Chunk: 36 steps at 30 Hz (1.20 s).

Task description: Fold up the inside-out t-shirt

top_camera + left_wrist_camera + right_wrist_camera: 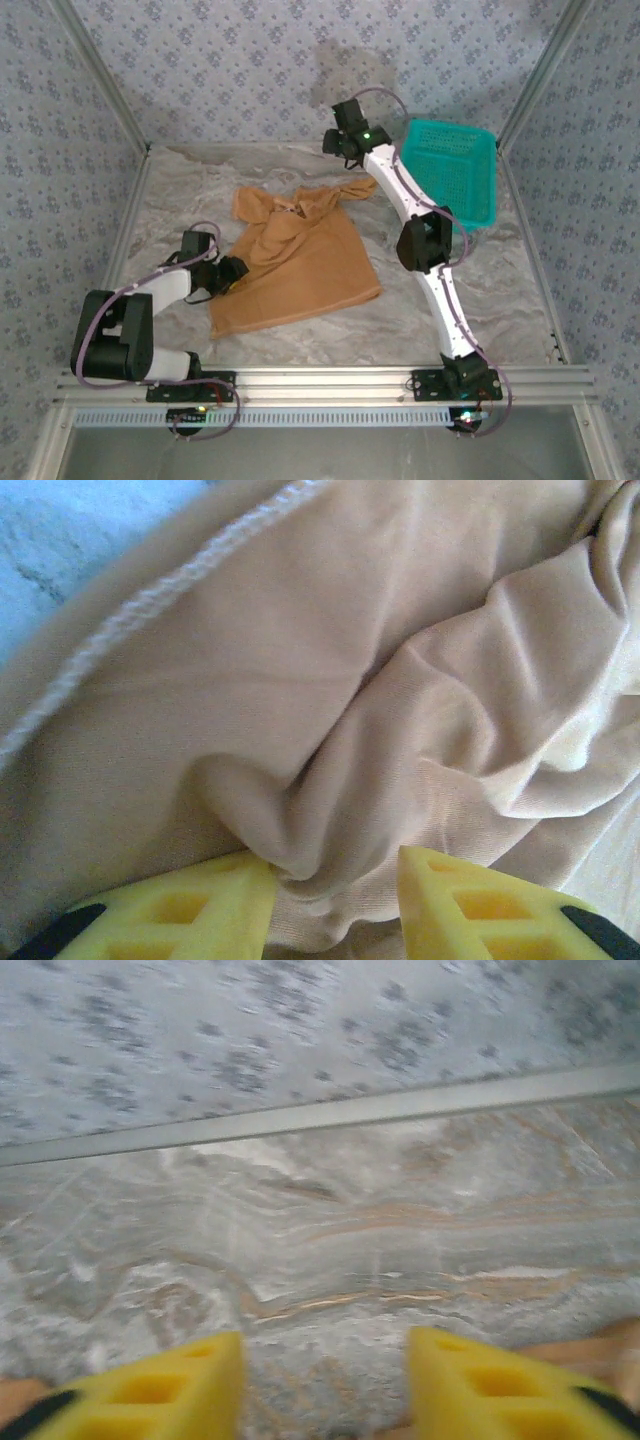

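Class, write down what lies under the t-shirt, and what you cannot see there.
The marble-patterned table shows around the t-shirt, which lies on it. Fabric covers the surface beneath, so anything else there is hidden.

Your right gripper (325, 1340) shows blurred, its fingers (180, 1390) cut by the bottom edge. The inside-out t-shirt (330, 680) overruns your left wrist view, its outline lost.

**Room in front, clutter behind**

The crumpled t-shirt (300, 250) covered the middle of the table (510, 300). A teal basket (455, 175) occupied the far right corner. Bare marble lay free along the front edge and right of the shirt, crossed by the right arm (440, 290). Patterned walls (250, 70) closed three sides.
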### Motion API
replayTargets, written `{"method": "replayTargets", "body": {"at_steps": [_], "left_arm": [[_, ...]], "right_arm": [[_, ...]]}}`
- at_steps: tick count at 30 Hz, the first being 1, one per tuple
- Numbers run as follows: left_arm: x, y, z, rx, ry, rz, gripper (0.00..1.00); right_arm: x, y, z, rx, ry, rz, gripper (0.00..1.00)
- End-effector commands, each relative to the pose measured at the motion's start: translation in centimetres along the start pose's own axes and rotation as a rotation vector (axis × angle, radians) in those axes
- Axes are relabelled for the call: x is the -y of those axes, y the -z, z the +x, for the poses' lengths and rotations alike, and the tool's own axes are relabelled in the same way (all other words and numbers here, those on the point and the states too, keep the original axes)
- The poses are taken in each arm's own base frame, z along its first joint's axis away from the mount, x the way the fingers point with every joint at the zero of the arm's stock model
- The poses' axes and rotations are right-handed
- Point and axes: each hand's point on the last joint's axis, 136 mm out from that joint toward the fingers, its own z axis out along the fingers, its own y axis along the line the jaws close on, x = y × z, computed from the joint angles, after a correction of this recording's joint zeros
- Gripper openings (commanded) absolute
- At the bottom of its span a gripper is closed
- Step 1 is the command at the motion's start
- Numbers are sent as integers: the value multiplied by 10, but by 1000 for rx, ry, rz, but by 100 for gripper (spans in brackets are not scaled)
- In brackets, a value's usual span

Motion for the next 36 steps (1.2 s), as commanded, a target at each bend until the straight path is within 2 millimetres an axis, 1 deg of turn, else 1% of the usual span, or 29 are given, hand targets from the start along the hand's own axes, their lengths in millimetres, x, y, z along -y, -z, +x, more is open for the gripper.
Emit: {"method": "replayTargets", "body": {"at_steps": [1,3,6,8,9,10,11,12,14,17,18,20,23,27,31,32,33,34,35,36], "left_arm": [[-35,-2,31,-87,54,-130,42],[-25,4,25,-75,41,-113,45],[6,21,-2,-13,2,-77,50],[34,32,-30,54,-32,-39,52],[45,36,-43,82,-44,-28,52],[59,38,-59,115,-57,-15,53],[71,36,-75,131,-68,-7,54],[80,33,-87,136,-78,-4,55],[93,20,-115,145,-96,-25,59],[99,-2,-150,150,-81,-43,70],[100,-10,-159,145,-68,-39,72],[106,-25,-176,135,-49,-17,72],[113,-51,-194,112,-42,-4,72],[112,-84,-209,71,-24,-14,71],[109,-107,-216,44,0,-10,66],[108,-112,-217,35,4,-9,59],[107,-117,-216,22,9,-9,50],[106,-118,-217,17,14,-10,44],[104,-120,-218,10,18,-14,33],[104,-119,-219,7,21,-10,23]], "right_arm": [[30,4,30,-134,-39,99,78],[26,15,43,-160,14,105,78],[13,29,72,-209,74,71,75],[8,36,97,-252,109,54,65],[6,37,107,-271,119,45,62],[5,36,117,-293,123,31,62],[6,34,123,-307,124,31,63],[8,33,127,-323,126,36,65],[19,24,125,-330,113,76,69],[27,11,117,-314,38,63,71],[28,6,115,-308,18,54,71],[30,-3,114,-313,-19,38,71],[36,-16,114,-327,-49,37,70],[43,-34,116,-342,-90,31,68],[45,-51,117,-344,-140,14,62],[45,-55,119,-347,-155,5,59],[45,-59,121,-354,-165,-5,54],[44,-62,121,-355,-180,-15,48],[44,-64,121,-359,-205,-17,40],[44,-65,121,-364,-217,-22,27]]}}
